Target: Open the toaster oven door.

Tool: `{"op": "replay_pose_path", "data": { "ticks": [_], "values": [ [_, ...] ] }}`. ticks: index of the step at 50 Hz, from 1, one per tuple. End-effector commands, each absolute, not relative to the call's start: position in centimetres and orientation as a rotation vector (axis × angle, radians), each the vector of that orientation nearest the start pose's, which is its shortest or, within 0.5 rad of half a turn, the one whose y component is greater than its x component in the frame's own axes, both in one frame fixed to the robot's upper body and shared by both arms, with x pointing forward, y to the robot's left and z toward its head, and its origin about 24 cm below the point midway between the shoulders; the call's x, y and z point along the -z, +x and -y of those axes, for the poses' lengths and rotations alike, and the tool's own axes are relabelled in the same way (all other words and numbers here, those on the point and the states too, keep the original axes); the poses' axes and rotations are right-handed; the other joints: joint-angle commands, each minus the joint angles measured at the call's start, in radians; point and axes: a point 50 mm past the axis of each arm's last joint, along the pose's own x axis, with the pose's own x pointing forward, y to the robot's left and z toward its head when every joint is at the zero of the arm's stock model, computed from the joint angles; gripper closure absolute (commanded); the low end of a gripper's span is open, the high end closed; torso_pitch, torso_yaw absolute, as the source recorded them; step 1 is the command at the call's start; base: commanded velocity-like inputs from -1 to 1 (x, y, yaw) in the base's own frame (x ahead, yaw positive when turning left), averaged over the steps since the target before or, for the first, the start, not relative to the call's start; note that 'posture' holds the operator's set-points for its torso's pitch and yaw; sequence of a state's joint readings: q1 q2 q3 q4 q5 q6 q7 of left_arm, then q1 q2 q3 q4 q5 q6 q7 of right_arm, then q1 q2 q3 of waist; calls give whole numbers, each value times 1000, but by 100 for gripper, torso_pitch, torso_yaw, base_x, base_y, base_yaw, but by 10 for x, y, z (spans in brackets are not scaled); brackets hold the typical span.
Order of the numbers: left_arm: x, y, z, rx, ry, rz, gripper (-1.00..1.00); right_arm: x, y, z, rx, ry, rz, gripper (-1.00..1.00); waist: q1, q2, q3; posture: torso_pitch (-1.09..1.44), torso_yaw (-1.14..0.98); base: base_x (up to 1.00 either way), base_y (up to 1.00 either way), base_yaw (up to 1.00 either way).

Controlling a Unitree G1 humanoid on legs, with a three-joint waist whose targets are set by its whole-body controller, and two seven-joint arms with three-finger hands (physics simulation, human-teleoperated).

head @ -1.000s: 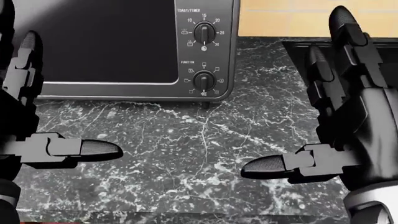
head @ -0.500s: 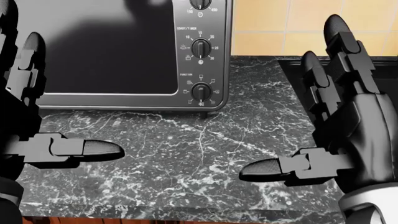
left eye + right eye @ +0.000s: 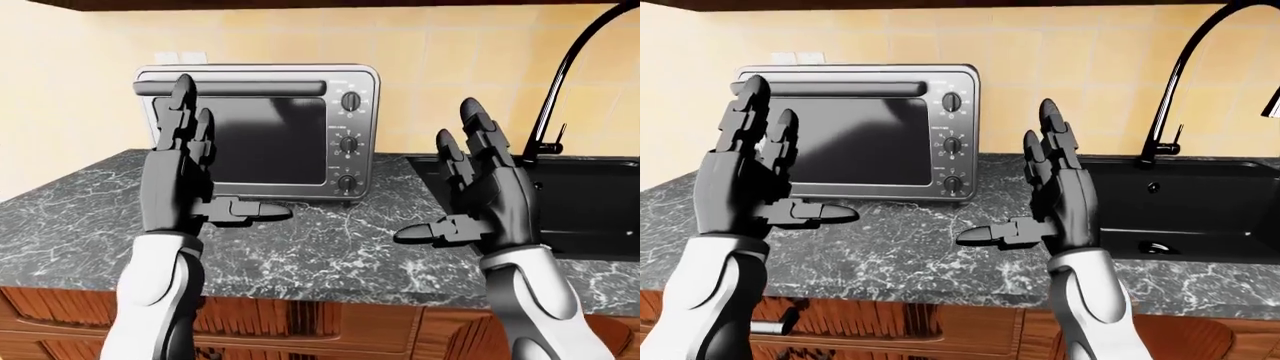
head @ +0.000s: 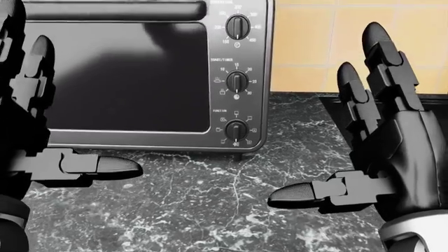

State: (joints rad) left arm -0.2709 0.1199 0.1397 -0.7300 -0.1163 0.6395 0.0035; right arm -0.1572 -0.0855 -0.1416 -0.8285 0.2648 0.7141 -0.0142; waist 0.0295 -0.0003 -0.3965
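Observation:
The silver toaster oven (image 3: 350, 105) stands on the dark marble counter (image 3: 300, 255) against the yellow tiled wall. Its dark glass door (image 3: 270, 142) is shut, with a bar handle (image 3: 250, 88) along the top. Three black knobs (image 4: 237, 82) run down its right side. My left hand (image 3: 205, 161) is raised open before the door's left part, fingers upright, thumb pointing right, not touching the door. My right hand (image 3: 465, 191) is also open, held up right of the oven, over the counter by the sink's edge.
A black sink (image 3: 1200, 202) is set into the counter at the right, with a tall curved black faucet (image 3: 1175, 90) behind it. Wooden cabinet fronts (image 3: 940, 322) run below the counter. A wall socket (image 3: 180, 57) shows above the oven.
The head view has tilted up: the oven sits lower and shows more, up to its handle and top knob. Both hands keep much the same open pose.

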Motion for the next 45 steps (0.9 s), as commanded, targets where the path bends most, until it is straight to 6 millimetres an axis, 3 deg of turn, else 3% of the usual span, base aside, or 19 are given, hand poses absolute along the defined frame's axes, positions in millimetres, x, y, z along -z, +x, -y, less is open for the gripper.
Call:
{"op": "replay_pose_path", "data": {
  "ticks": [1, 6, 14, 21, 24, 30, 45],
  "values": [
    [-221, 241, -164, 17, 31, 433, -100, -204, 223, 159, -93, 93, 343, -100, 0, 1, -2, -65, 0, 0, 0, 0],
    [-223, 245, -163, 19, 46, 429, -100, -205, 224, 160, -92, 94, 345, -100, -1, 1, -16, -68, 0, 0, 0, 0],
    [-243, 293, -160, -13, 329, 408, -100, -205, 223, 160, -92, 94, 345, -100, -1, -2, -27, -68, 0, 0, 0, 0],
    [-260, 322, -159, -92, 566, 434, -100, -204, 222, 161, -87, 98, 344, -100, -8, -5, -29, -68, 0, 0, 0, 0],
    [-258, 339, -153, -81, 726, 417, -100, -204, 222, 161, -88, 98, 343, -100, -12, -7, -28, -68, 0, 0, 0, 0],
    [-247, 367, -153, -84, 852, 381, -100, -203, 222, 160, -89, 97, 341, -100, -15, -13, -31, -68, 0, 0, 0, 0],
    [-236, 391, -149, -80, 1087, 372, -100, -201, 222, 161, -88, 98, 341, -100, -30, -15, -31, -68, 0, 0, 0, 0]
  ]
}}
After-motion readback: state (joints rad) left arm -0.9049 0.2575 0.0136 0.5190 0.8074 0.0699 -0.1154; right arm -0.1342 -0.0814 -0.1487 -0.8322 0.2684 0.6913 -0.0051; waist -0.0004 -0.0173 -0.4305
